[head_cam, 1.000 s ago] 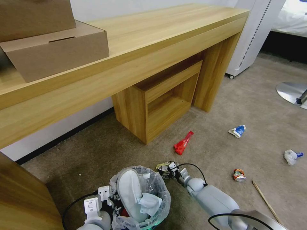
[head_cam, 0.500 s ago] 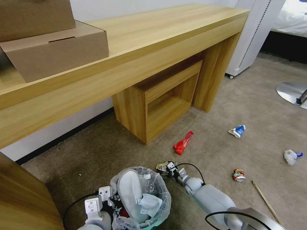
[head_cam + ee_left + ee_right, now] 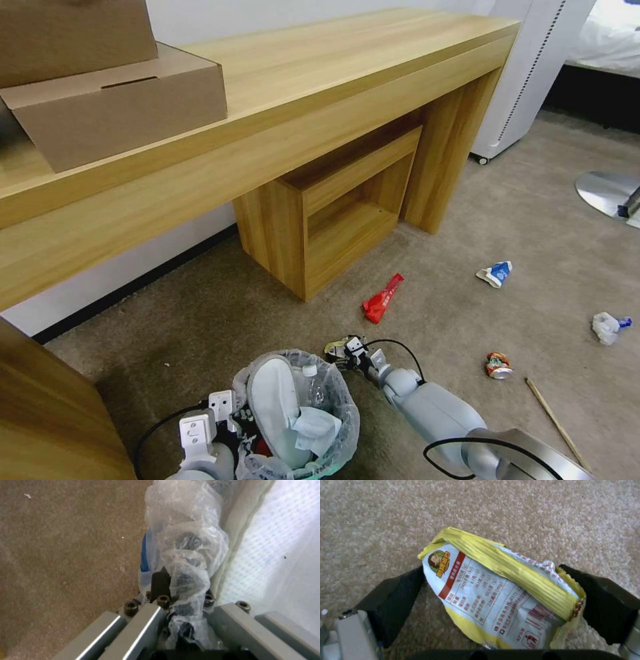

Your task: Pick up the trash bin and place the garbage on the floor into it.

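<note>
With the left gripper (image 3: 173, 597) clamped on the bin's (image 3: 340, 400) rim, the right gripper (image 3: 500, 592), open around a yellow wrapper (image 3: 500, 590) just beside the bin, should close on it and carry it squarely over the opening before letting go.

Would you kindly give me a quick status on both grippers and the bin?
Left gripper clamped on trash bin rim. Right gripper open around yellow wrapper, beside bin. Red wrapper, carton, can on floor. Path clear.
</note>
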`<state>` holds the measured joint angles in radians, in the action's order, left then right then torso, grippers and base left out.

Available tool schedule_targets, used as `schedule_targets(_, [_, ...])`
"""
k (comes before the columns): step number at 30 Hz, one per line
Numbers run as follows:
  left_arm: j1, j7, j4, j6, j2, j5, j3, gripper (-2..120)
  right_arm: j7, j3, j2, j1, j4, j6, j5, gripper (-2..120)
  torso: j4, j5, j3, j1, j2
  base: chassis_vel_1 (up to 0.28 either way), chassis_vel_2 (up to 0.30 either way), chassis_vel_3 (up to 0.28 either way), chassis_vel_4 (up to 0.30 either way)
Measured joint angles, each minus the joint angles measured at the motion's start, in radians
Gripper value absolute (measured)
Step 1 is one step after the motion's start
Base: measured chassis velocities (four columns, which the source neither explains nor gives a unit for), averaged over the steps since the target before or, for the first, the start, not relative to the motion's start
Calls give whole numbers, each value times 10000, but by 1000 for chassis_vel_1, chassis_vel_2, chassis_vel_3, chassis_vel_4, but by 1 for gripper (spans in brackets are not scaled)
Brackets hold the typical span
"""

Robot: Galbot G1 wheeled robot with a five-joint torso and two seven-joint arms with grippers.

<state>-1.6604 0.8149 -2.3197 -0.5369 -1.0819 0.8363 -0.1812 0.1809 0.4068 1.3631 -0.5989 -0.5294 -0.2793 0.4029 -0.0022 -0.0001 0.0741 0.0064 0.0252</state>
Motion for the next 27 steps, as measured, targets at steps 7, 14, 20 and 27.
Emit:
schedule_targets(7, [-7, -2, 0, 8, 46, 0, 22, 0, 29, -87, 169, -49, 210, -178, -138, 92, -3, -4, -1, -1, 3, 0, 0, 0, 0])
schedule_targets(14, [-16, -2, -2, 31, 122, 0, 21, 0, 53, -137, 230, -80, 232, -260, -282, 72, 1, 4, -1, -2, 4, 0, 0, 0, 0])
schedule_targets(20, [-5, -1, 47, 41, 163, -48, 77, 0, 70, -146, 212, -103, 207, -342, -347, 47, 8, 8, 1, -2, 3, 0, 0, 0, 0])
schedule_targets(27, [38, -2, 75, 72, 201, -66, 155, 0, -139, -186, 128, -76, 241, -410, -296, 24, 4, 2, 1, 0, 1, 0, 0, 0, 0])
